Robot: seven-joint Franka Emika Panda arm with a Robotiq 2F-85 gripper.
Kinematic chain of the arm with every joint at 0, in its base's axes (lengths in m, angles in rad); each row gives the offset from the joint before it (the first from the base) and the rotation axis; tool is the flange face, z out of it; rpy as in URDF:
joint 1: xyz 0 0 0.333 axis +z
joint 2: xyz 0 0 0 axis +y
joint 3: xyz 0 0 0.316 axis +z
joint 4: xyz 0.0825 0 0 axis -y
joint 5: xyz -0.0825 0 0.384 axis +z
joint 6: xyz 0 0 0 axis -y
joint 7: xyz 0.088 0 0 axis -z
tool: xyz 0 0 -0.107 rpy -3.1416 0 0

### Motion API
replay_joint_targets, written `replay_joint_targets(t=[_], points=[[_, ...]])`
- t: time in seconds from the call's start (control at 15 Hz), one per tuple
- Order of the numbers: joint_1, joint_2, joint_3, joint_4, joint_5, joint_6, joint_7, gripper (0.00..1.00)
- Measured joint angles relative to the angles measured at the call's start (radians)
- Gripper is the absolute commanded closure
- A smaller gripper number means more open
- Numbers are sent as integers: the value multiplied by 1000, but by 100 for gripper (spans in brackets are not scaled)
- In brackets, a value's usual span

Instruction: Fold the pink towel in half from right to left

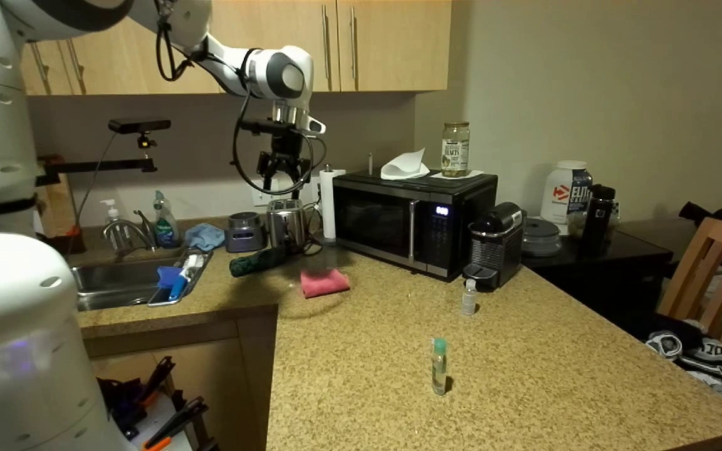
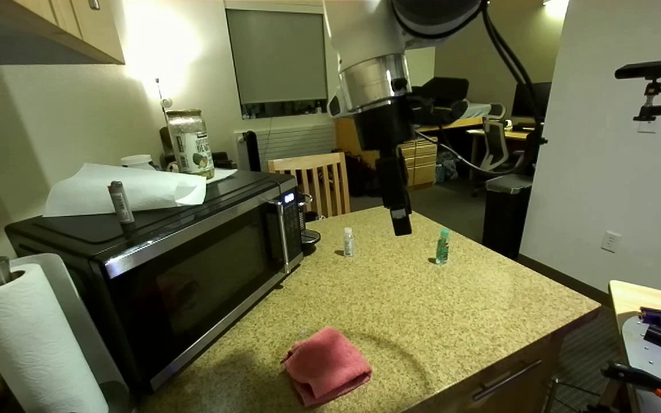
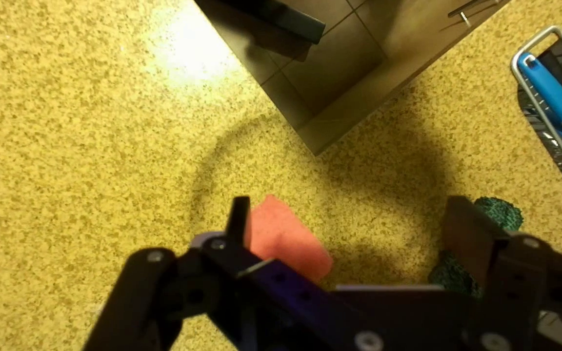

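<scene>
Pink towel (image 2: 329,367) on speckled kitchen counter (image 2: 422,312), near black microwave (image 2: 193,267)

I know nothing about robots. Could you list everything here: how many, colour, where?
counter: 1, speckled tan, under most items
microwave: 1, black, on counter
glass jar: 1, clear, atop microwave
loose paper: count unclear, white, atop microwave
paper roll: 1, white, beside microwave
toaster: 1, silver, near paper roll
coffee machine: 1, black, beside microwave
pink towel: 1, pink, on counter near microwave
small bottles: 2, white-capped and green-capped, on counter
sink: 1, grey, in counter
blue cloth: 1, blue, beside sink
smaller clutter: uncounted, mixed colours, around sink and elsewhere
cupboards: several, light wood, above counter
wooden chair: 1, light brown, beyond counter
robot arm: 1, white, over counter
gripper: 1, black, on arm's end, open
</scene>
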Motion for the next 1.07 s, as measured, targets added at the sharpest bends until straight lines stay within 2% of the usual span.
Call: replay_joint_targets(t=[0.6,0.8,1.07], points=[[-6,-304,0,-456,-14,301,0,0],[-7,-379,1,-551,-34,369,1,0],[-7,-448,11,-622,-57,441,6,0]])
